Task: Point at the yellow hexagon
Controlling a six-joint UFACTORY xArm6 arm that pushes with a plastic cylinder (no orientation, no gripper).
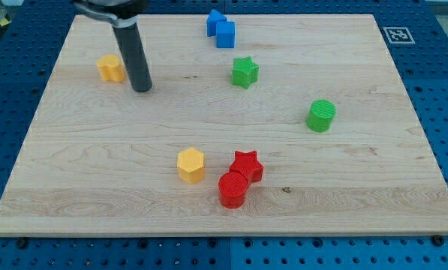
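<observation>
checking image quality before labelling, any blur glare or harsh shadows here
Camera view: sharp across the board, lighting even, no glare; the yellow hexagon and red cylinder cast only soft, short shadows; my tip by the yellow block is crisp, the rod's top cropped.

the rod [130, 45] runs out of the picture at 11 o'clock, so the arm above it is cut off. the red cylinder [233, 190] covers the lower part of the red star [248, 165]. the blue blocks [221, 30] overlap, their shape unclear. the marker [397, 34] at 1 o'clock is too small to read.
</observation>
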